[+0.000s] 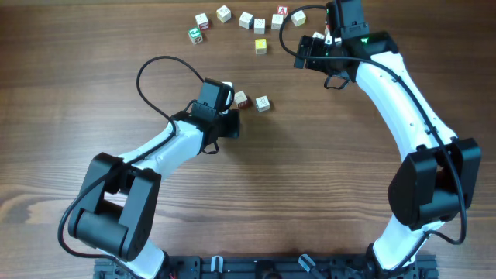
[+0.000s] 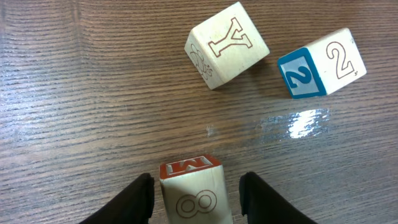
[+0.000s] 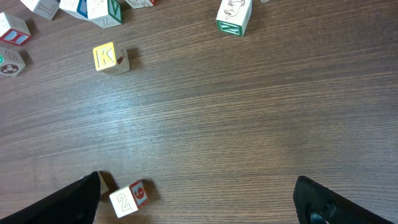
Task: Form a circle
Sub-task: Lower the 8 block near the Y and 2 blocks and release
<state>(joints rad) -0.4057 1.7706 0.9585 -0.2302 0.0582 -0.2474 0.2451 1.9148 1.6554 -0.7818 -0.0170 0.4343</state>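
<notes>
We are holding our left hand [image 2: 196, 182] partly open astride the 8 cube [image 2: 193, 200], slim gaps both sides, circle cluster [image 1: 242, 99] sitting near centre of the desk [image 1: 77, 93], Y cube [image 2: 227, 45] at 12 o'clock, 2 cube [image 2: 323, 62] at 1 o'clock, right hand [image 3: 198, 190] gaping wide, empty.

Overhead: mounted high above the table [image 1: 93, 77], faced straight down, far off, took in the whole tabletop. Left wrist: hung very close to the tabletop, faced steeply down, framed only the three-cube group [image 1: 242, 99] lying robot-side of the yellow cube [image 1: 260, 46]. Right wrist: sat somewhat higher, tilted down, framed the yellow cube up-left plus loose cubes [image 3: 233, 17] around it. Overlapped with overhead on that group and on that yellow cube respectively.
</notes>
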